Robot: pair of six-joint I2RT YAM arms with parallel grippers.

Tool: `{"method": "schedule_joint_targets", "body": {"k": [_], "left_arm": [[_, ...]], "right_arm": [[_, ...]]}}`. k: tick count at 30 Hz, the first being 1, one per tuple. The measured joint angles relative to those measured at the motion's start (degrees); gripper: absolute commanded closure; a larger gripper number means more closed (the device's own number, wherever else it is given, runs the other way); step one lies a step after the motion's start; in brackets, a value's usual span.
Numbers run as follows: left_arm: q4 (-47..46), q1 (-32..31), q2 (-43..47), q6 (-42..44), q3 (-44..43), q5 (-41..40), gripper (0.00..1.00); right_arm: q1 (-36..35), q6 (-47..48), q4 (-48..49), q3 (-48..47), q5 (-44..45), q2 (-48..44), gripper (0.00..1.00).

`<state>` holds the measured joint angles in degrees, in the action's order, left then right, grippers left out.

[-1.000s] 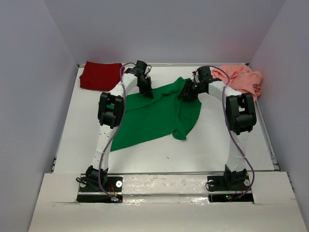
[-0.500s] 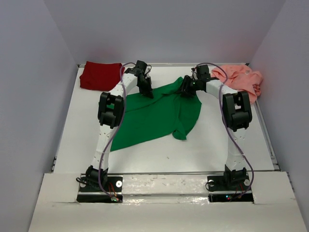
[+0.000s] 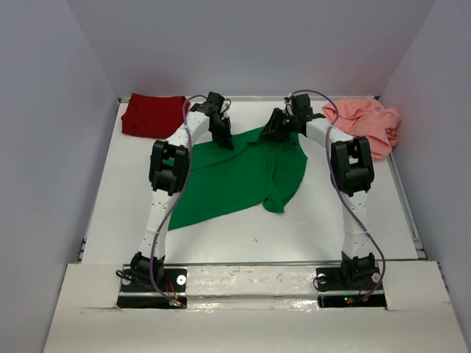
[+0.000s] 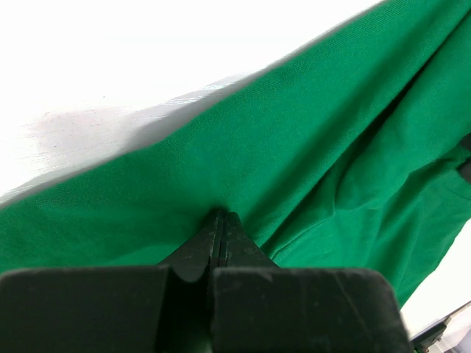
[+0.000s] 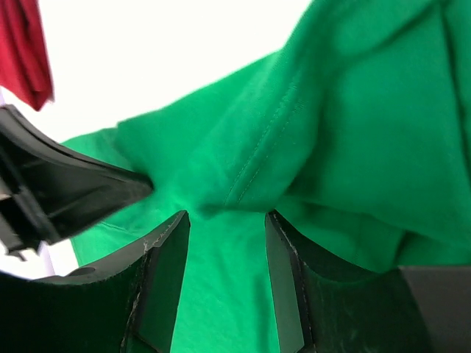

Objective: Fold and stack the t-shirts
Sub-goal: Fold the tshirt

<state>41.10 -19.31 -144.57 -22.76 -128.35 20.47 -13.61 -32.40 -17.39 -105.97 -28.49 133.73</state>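
A bright green t-shirt point(image 3: 235, 173) lies spread and rumpled in the middle of the table. My left gripper point(image 3: 223, 140) is at its far left edge, jaws shut on a pinch of the green cloth point(image 4: 309, 147); the tips point(image 4: 221, 218) dig into the fabric. My right gripper point(image 3: 274, 131) hovers at the shirt's far edge, close to the left one. It stands open point(image 5: 224, 219), with a seamed green fold point(image 5: 272, 147) just beyond its fingertips. The dark red t-shirt point(image 3: 151, 114) lies at the far left corner, and the salmon pink t-shirt point(image 3: 368, 125) is bunched at the far right.
The white table point(image 3: 118, 191) is bordered by grey walls on three sides. In the right wrist view the left gripper's black body point(image 5: 66, 184) shows close at the left, with the red shirt point(image 5: 26, 51) behind it.
My right gripper has moved left and farther back along the green shirt's far edge, towards the left gripper, and its jaws have widened a little. The left arm has not moved.
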Motion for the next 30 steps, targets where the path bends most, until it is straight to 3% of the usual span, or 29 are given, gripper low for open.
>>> {"method": "schedule_joint_targets", "body": {"k": [7, 9, 10, 11, 21, 30], "left_arm": [[0.1, 0.0, 0.0, 0.1, 0.0, -0.1, 1.00], [0.1, 0.0, 0.0, 0.2, 0.0, -0.1, 1.00], [0.1, 0.0, 0.0, 0.2, 0.0, -0.1, 1.00], [0.1, 0.0, 0.0, 0.3, 0.0, -0.1, 1.00], [0.4, 0.3, 0.0, 0.4, 0.0, 0.0, 1.00], [0.4, 0.3, 0.0, 0.4, 0.0, 0.0, 1.00]], "right_arm": [[-0.4, -0.5, 1.2, -3.9, 0.0, 2.3, 0.48], [-0.5, -0.6, 1.4, -4.4, 0.0, 3.4, 0.66], [-0.5, -0.9, 1.3, -4.5, 0.0, 3.9, 0.90], [-0.5, -0.8, 1.3, -4.5, 0.0, 4.2, 0.98], [-0.7, -1.9, 1.0, -5.2, 0.0, 5.4, 1.00], [-0.7, -3.8, -6.9, -11.6, -1.8, 5.4, 1.00]]}}
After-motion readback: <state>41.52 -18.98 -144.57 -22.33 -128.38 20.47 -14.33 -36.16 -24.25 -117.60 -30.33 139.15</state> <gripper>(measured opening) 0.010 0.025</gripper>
